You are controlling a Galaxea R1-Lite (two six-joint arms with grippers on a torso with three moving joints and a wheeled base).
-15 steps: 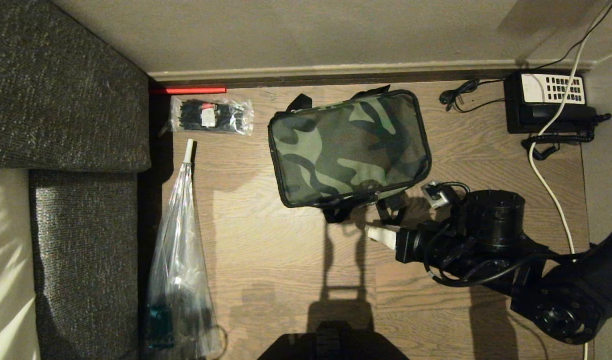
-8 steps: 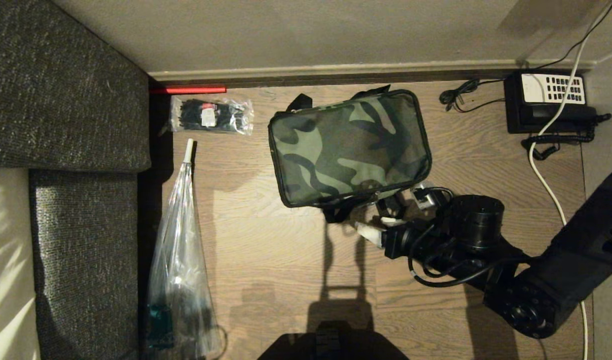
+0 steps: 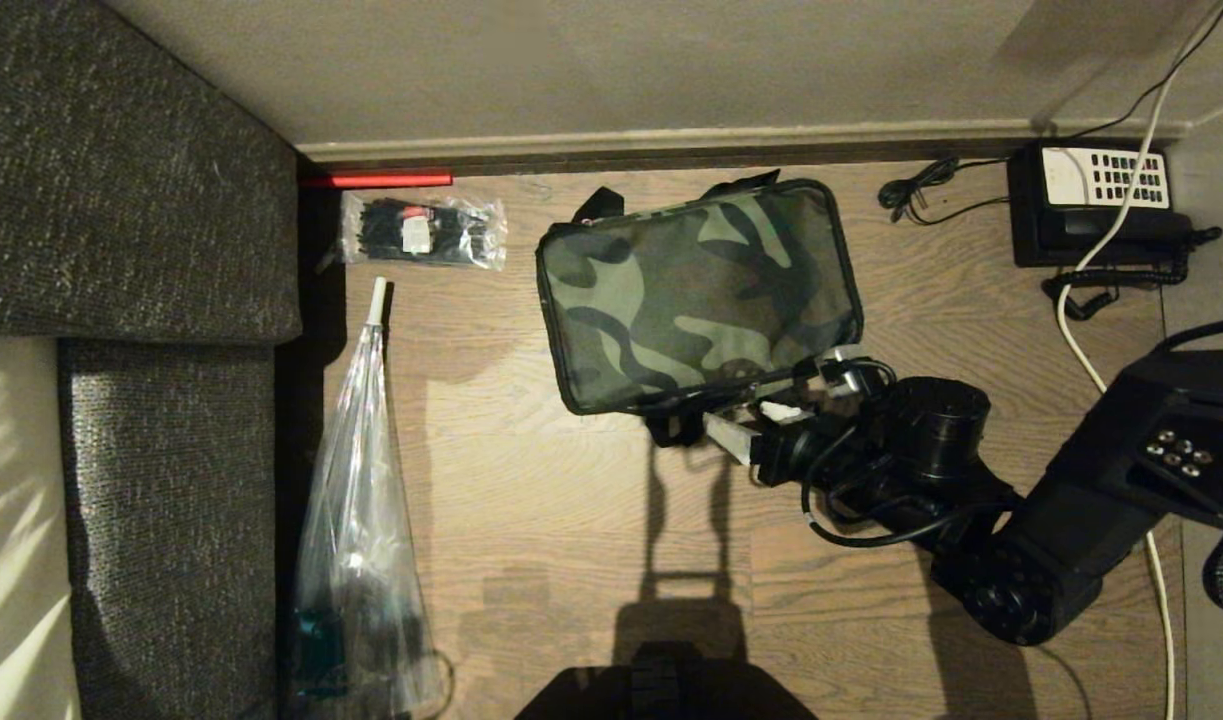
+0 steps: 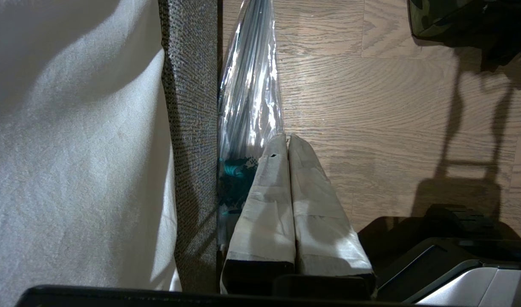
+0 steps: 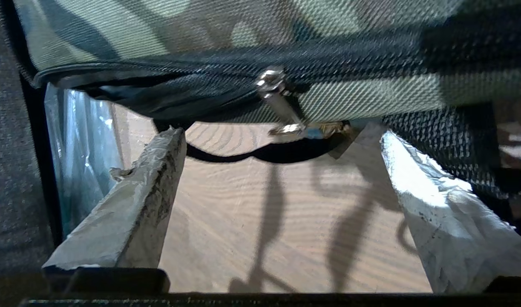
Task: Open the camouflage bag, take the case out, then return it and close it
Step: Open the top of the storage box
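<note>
The camouflage bag lies zipped shut on the wooden floor, lid up. My right gripper is at its near right corner, open wide, with nothing between its fingers. In the right wrist view the gripper faces the bag's side, and the silver zipper pull hangs just beyond the fingertips, between them. The case is out of view. My left gripper is parked high beside the sofa, shut on nothing.
A dark sofa fills the left side. A clear folded umbrella and a packet of black ties lie beside it. A black telephone with cords and a white cable sit at the right. The wall skirting runs behind the bag.
My right arm has swung left and forward to the bag's near right corner. Its fingers have spread wider. The bag has not moved.
</note>
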